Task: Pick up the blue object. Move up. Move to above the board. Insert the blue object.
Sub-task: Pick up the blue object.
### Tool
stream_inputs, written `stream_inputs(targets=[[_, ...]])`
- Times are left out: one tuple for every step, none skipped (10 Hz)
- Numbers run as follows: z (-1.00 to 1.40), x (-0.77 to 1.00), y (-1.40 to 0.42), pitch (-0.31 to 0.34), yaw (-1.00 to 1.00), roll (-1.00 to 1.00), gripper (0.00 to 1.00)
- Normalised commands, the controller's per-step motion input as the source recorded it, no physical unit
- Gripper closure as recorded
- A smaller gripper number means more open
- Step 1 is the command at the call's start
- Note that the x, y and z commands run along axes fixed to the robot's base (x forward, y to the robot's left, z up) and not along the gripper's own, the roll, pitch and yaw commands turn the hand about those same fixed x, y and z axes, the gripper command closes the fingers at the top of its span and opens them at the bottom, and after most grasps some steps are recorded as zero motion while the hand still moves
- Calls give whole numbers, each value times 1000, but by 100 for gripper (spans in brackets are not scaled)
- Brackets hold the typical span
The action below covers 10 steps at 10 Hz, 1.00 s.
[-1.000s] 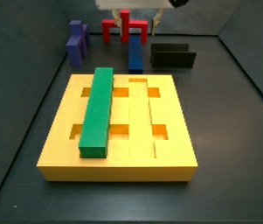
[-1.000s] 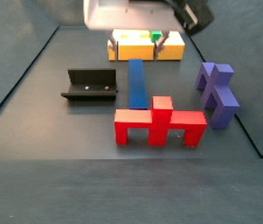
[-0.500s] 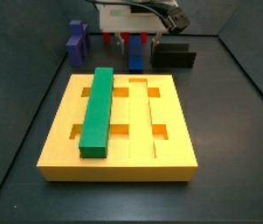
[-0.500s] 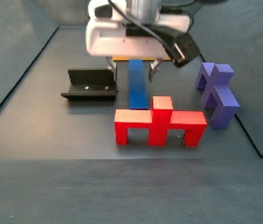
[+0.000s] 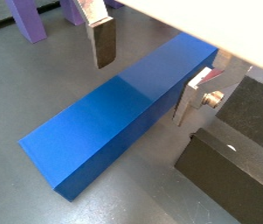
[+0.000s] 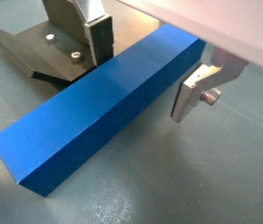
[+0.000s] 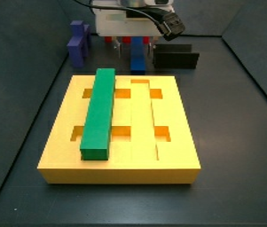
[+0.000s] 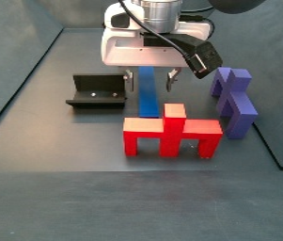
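end effector (image 6: 141,66) low over the blue object (image 6: 99,111), fingers (image 6: 96,39) spread and standing on either side of the bar's middle, small gaps visible on both sides in both wrist views. blue object (image 8: 148,90) lying flat on the dark surface (image 8: 93,179), between the black open box (image 8: 96,92) and the purple stepped block (image 8: 235,100), just behind the red piece (image 8: 170,133). board (image 7: 120,131) well apart, green bar (image 7: 98,112) seated in one groove.
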Motion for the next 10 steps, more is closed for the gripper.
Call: stream_inputs(targets=[[-206,0,0,-19,0,-14,0],[-77,0,0,0,0,0,0],[0,0,0,0,0,7,0],[0,0,0,0,0,0,0],[0,0,0,0,0,0,100],[0,0,0,0,0,0,100],[0,0,0,0,0,0,100],[0,0,0,0,0,0,100],[0,0,0,0,0,0,100],[0,0,0,0,0,0,100]])
